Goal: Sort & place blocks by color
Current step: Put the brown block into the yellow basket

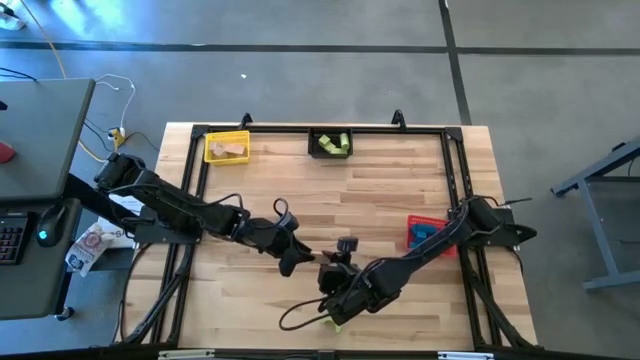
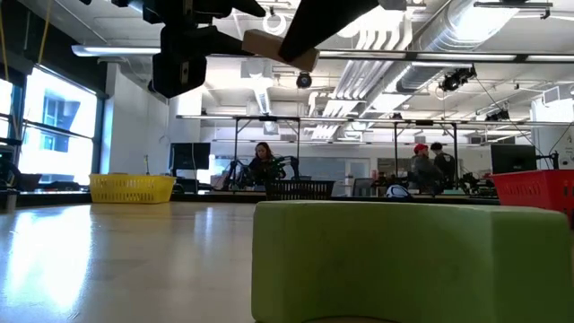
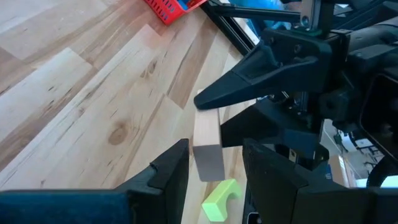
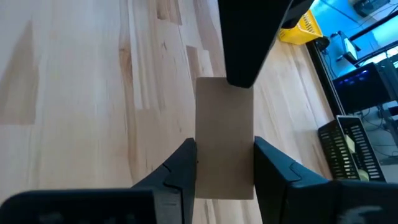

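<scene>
Gripping one tan block (image 4: 224, 137) between its narrow fingers above the tabletop (image 1: 380, 190), the right end effector (image 4: 224, 171) meets the left end effector (image 3: 214, 165), whose open fingers sit on both sides of this block. One green block (image 3: 221, 199) lies below them, and three bins stand around: yellow (image 1: 227, 147), black (image 1: 330, 143) and red (image 1: 425, 232).

Light wood table (image 1: 300, 200), butcher-block style planks with a black frame around the edges. Sitting on it: a yellow bin (image 1: 227, 147) at the far left, a black bin (image 1: 330, 143) at the far middle, a red bin (image 1: 427, 233) on the right side, and a green arch block (image 3: 221, 199) near the front edge.
</scene>
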